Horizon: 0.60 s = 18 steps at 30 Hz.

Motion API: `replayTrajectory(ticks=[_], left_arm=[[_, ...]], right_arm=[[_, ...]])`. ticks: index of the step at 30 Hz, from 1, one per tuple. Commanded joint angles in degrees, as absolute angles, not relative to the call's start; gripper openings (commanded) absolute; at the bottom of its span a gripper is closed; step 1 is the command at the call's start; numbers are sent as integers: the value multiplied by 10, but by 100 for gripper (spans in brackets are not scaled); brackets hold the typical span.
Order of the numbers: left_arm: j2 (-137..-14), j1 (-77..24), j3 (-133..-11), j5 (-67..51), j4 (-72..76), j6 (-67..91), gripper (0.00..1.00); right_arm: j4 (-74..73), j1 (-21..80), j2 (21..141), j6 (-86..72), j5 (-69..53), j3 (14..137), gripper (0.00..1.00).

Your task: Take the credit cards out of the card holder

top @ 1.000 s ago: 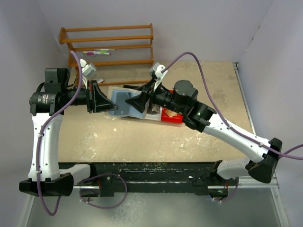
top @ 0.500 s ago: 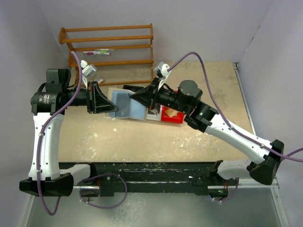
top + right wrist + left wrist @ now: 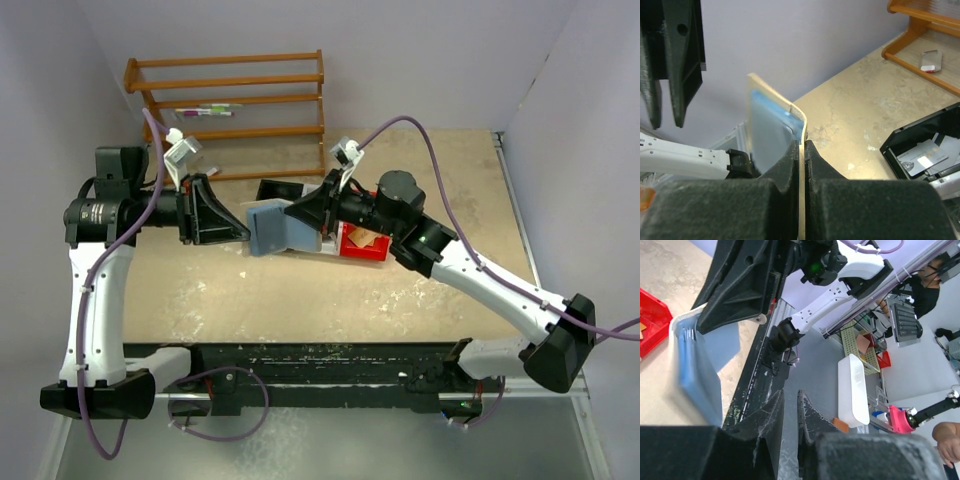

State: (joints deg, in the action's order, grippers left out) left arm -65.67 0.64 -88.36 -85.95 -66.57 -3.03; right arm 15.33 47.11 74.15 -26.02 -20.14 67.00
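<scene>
The card holder [image 3: 272,228] hangs above the table, its bluish-grey sleeves facing up. My right gripper [image 3: 297,213] is shut on its tan flap; in the right wrist view the thin tan edge runs between the pads of this gripper [image 3: 802,139], and the card holder [image 3: 771,122] stands up beyond them. My left gripper [image 3: 242,235] sits just left of the holder, not touching it. The left gripper [image 3: 791,396] shows a narrow bare gap. Pale credit cards [image 3: 921,156] lie in a black box [image 3: 279,190]. I cannot tell whether cards sit in the sleeves [image 3: 692,367].
A red bin [image 3: 362,243] lies on the table under my right wrist. A wooden rack [image 3: 230,95] stands at the back left, with one small card [image 3: 931,60] on the table below it. A black rail runs along the near table edge [image 3: 330,360].
My right gripper has shut on the holder's flap. My left gripper has let go of the holder's left edge and opened slightly.
</scene>
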Motion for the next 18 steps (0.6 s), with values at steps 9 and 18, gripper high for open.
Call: replayTrajectory(ticks=[9,18], left_arm=[[-649,5,-867,-763,-664,-71,35],[-626,4,-914,-626,-679,-119,34]], right_arm=[[210,470,711,-301,-241,677,0],[213,463,699,-302,-249,683,0]])
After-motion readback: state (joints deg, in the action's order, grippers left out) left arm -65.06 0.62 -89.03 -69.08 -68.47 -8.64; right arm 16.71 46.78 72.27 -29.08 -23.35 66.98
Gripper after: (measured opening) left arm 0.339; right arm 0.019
